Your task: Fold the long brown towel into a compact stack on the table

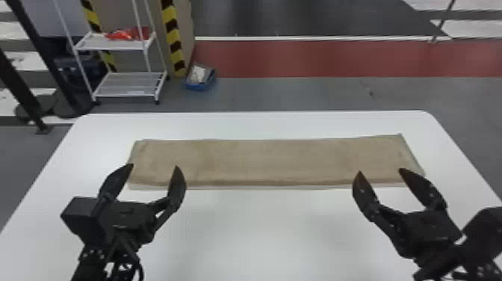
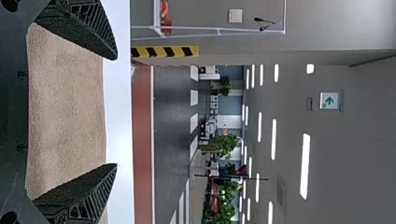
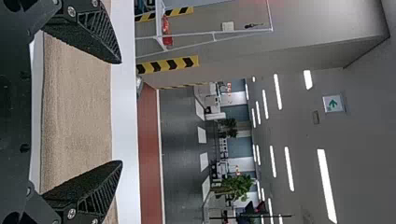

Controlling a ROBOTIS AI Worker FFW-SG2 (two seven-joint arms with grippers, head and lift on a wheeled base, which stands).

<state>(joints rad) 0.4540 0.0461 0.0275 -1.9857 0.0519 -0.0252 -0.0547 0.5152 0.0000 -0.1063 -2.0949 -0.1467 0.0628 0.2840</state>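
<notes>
We see the towel (image 1: pixel 269 161) flat, a long strip across the tabletop (image 1: pixel 261 231), white margin all round and most room on the near side. Left pincer (image 1: pixel 155 165) and right pincer (image 1: pixel 380 170) both released, spread at its near edge, one toward each end. Cloth brown, fine-napped; black fingers ribbed, tapered; they hide bits of towel, but don't touch it.

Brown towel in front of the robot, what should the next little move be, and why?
I'd probably lower the open left gripper to the left end of the towel and close on its near corner. The towel lies flat in a long strip across the table, and that gripper hangs near that end, empty, so folding the end inward seems a natural start.
</notes>
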